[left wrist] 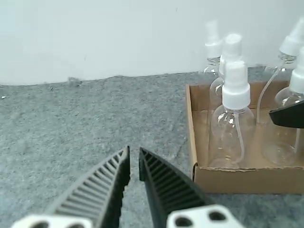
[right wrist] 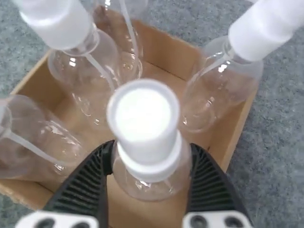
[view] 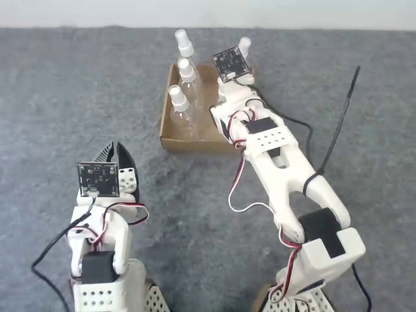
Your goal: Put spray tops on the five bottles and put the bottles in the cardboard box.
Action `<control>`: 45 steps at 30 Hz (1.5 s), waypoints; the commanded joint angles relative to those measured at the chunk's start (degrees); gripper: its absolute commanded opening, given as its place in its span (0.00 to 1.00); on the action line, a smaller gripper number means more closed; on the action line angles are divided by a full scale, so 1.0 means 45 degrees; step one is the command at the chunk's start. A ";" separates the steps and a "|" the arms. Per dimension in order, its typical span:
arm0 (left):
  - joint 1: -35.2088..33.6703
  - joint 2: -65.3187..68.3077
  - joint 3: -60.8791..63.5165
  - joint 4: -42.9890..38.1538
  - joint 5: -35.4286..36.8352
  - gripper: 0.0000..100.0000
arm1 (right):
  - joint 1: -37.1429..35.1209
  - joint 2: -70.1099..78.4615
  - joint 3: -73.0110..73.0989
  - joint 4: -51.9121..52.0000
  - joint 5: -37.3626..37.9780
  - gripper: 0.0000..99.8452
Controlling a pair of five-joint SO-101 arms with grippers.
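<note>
My right fingers (right wrist: 151,153) are clenched on either side of the last bottle (right wrist: 142,187). They press its clear shoulder just under the collar of its white spray top (right wrist: 142,118). The bottle hangs upright inside the cardboard box (right wrist: 164,50), at the near side. I cannot tell whether its base is on the box floor yet.

Four other bottles stand close around it in the box, one just beside my right finger (right wrist: 216,190). As far as I can see, each has its top on.

I judge the bottle to be empty thin plastic, so it should be very light, smooth enough to slip, and easy to dent if I squeeze hard. It is round with a foot about as wide as its body, so it would stand fairly steadily. This hold under the collar seems the best place, because the ledge stops it sliding down.

My left fingers (left wrist: 134,159) are closed almost tip to tip on nothing. They hover low over the grey tabletop (view: 65,97), well apart from the box.
</note>
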 commanded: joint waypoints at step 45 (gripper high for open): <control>-0.0039 -0.0234 0.0010 -0.0449 0.0117 0.03 | -0.0674 -0.0420 -0.0684 0.2100 -0.1250 0.33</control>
